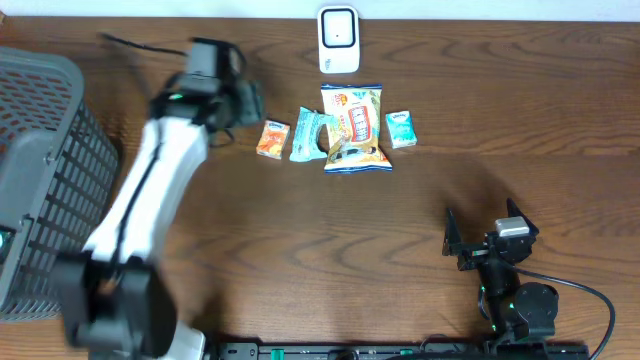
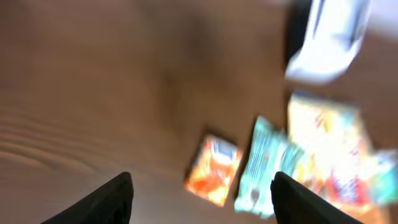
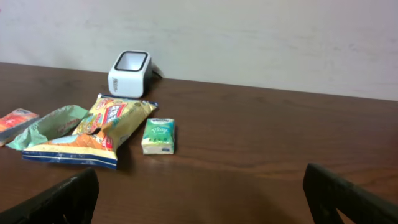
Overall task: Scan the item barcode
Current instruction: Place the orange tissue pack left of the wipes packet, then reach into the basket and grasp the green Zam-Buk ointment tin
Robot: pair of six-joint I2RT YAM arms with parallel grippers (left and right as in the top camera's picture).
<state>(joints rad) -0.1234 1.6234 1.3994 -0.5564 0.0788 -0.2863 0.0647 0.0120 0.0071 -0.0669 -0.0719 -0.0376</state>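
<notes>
Nothing at scanner (image 1: 339,38) yet. Left gripper (image 2: 202,177) spread, empty, near orange packet (image 1: 272,138); right gripper (image 3: 200,171) wide, idle. Grasping, scanning remain.

left arm (image 1: 150,190): stretched out from its base at the lower-left edge, white link running diagonally up and to the right, dark wrist at the far end. left gripper (image 2: 200,199): jaws apart, nothing between them. Both dark fingertips (image 2: 115,200) show at the bottom of the wrist view, which is badly blurred. It looks angled down and forward.
right arm (image 1: 518,305): folded compact at lower right, sitting close over its own base. right gripper (image 3: 202,196): jaws spread wide, empty, fingers (image 3: 65,200) in the two bottom corners of its wrist view, aimed roughly level. The two arms are well apart.
</notes>
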